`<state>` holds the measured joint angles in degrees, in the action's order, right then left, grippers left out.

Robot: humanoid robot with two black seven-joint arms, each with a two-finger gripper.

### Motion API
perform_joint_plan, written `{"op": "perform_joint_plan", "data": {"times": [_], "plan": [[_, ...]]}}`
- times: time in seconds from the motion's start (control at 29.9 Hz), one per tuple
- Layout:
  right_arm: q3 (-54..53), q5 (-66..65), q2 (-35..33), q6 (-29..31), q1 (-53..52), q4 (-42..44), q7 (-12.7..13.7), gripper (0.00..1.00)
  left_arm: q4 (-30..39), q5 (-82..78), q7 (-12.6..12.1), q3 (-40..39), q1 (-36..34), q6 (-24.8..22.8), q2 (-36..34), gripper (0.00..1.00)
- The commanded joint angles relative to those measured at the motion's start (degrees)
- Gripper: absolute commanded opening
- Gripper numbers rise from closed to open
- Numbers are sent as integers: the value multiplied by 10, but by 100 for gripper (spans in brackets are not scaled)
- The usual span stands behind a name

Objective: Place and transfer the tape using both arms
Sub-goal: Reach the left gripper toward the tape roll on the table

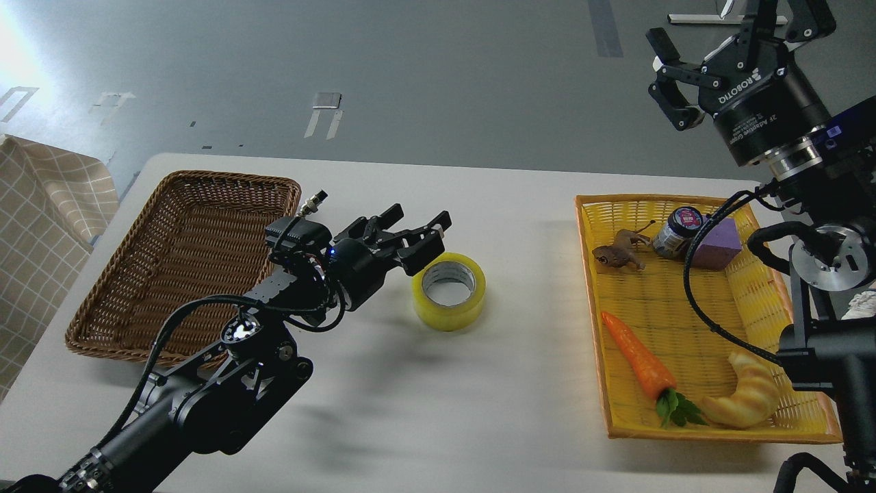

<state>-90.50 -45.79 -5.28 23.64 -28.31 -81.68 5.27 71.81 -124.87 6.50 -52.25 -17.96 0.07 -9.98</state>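
Note:
The tape (449,291), a wide yellow translucent roll with a grey-white core, lies flat on the white table (438,411) near its middle. My left gripper (417,233) is open and empty, low over the table, just left of and slightly behind the roll, its fingers pointing right toward it. My right gripper (732,48) is open and empty, raised high at the top right, above the yellow basket; its upper finger runs off the top of the frame.
A brown wicker basket (178,260) stands at the left, holding nothing. A yellow basket (698,315) at the right holds a carrot (640,359), a croissant toy (746,400), a brown animal figure (619,253), a jar (677,231) and a purple block (718,243).

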Motion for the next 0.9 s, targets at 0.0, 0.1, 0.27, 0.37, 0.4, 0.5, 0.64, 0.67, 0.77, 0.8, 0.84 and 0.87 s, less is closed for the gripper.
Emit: {"op": "perform_joint_plan", "data": {"times": [0.0,0.1,0.27,0.37,0.4,0.5,0.64,0.67,0.77,0.8,0.84,0.87], "plan": [[0,0,0,-1,-6,1,0,100,-18,-1,-29,4,0,0,0,98],[0,0,0,-1,-7,1,0,100,-39,-1,-48,5,-5,0,3,98],[0,-1,0,-1,-7,2,0,100,-74,-1,-70,17,-27,0,6,98],[0,-1,0,-1,-5,5,-1,100,-77,-1,-72,53,-32,12,6,98],[0,-1,0,-1,-5,5,-1,100,-76,-1,-73,58,-33,14,9,98],[-1,-1,0,-1,-3,7,-1,100,-74,-1,-92,73,-37,16,22,98],[-4,0,-2,-1,-3,8,-1,100,-75,-1,-98,94,-43,16,23,98],[-4,0,-5,-1,-3,8,-1,100,-75,-1,-98,96,-45,16,24,98],[-5,0,-7,-1,-1,8,-1,100,-76,-1,-97,106,-56,16,26,98],[-6,0,-7,-1,0,8,-1,100,-78,-1,-98,110,-59,16,26,98],[-6,0,-7,-1,0,8,-1,100,-79,-1,-98,114,-62,16,24,98],[-7,0,-7,-1,0,8,-1,100,-81,-1,-98,117,-66,16,22,98]]}}
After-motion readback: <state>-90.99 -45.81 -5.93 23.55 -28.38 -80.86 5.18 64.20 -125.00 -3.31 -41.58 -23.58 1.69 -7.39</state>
